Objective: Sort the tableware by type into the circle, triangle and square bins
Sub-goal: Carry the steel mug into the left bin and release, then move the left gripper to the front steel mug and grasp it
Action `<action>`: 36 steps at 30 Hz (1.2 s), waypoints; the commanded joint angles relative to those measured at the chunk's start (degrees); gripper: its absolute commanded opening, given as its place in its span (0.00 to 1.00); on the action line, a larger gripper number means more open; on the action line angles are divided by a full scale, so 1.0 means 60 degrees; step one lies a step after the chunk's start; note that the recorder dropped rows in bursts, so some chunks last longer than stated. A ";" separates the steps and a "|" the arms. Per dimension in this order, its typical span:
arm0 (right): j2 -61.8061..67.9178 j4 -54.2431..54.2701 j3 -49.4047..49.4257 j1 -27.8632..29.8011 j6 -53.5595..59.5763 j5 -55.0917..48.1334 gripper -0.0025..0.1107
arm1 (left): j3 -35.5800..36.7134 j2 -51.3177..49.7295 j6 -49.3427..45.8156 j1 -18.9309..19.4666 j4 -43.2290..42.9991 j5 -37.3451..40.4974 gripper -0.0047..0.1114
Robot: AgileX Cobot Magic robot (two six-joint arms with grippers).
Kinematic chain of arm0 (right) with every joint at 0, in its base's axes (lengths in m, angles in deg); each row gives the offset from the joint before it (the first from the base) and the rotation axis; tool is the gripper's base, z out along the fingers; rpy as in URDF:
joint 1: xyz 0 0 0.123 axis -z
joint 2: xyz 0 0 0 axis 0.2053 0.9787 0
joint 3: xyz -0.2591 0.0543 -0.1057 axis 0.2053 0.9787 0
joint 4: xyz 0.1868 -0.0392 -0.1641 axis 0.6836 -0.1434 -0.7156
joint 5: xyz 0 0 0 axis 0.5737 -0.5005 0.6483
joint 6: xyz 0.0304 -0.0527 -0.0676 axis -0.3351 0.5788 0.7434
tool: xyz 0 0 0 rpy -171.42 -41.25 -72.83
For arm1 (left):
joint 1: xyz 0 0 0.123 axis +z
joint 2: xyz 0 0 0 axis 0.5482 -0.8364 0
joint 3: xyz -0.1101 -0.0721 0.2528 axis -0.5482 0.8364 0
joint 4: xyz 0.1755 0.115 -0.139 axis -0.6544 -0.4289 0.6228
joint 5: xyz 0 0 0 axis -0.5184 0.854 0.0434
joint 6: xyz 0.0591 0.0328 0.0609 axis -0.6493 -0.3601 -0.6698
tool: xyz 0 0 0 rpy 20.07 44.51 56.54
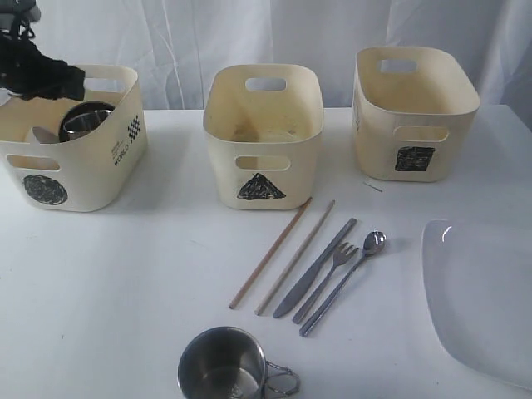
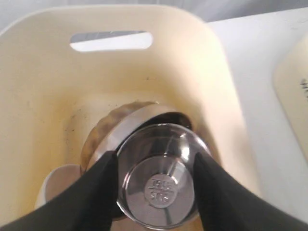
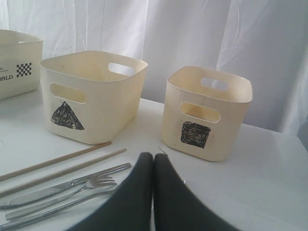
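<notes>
Well in front of the triangle bin (image 1: 224, 166), one steel mug (image 1: 220, 366) stands upright. Just before that bin lie two chopsticks (image 1: 283, 253), a knife (image 1: 316, 266), a fork (image 1: 328, 270) and a spoon (image 1: 349, 278), with the white square plate (image 1: 482, 291) to its front right. The right gripper (image 3: 153, 159), fingers pressed together, hangs by the cutlery. Left of the triangle bin, the circle bin (image 1: 83, 179) holds a second steel mug (image 2: 159, 187) on a steel bowl (image 2: 120, 127) beside a small white bowl (image 2: 55, 185). The left gripper (image 2: 154, 161) is spread above them. The square bin (image 1: 416, 125) stands right.

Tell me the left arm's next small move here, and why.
Probably move the left gripper away from the bin, towards the mug on the table. The steel handled mug below its open fingers already sits low inside the cream circle-marked bin, apparently on the steel bowl. A second steel mug waits on the white table.
</notes>
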State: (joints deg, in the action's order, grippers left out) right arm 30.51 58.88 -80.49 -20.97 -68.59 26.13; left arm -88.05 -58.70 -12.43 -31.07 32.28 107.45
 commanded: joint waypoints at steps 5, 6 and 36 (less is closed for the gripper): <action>-0.0065 -0.0028 0.0043 -0.0004 -0.0047 0.0019 0.02 | 0.2245 0.3651 -0.0371 -0.0113 0.1570 0.1362 0.46; -0.0065 -0.0028 0.0043 -0.0004 -0.0047 0.0019 0.02 | 0.2692 0.4023 -0.0418 -0.0201 0.1629 0.1385 0.46; -0.0065 -0.0031 0.0043 -0.0004 -0.0207 0.0019 0.02 | 0.8997 0.7449 -0.0822 -0.6441 0.1829 0.0417 0.55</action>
State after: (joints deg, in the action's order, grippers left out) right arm 30.51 58.88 -80.49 -20.97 -69.53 26.13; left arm -34.45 -13.85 -17.10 -68.16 42.17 111.03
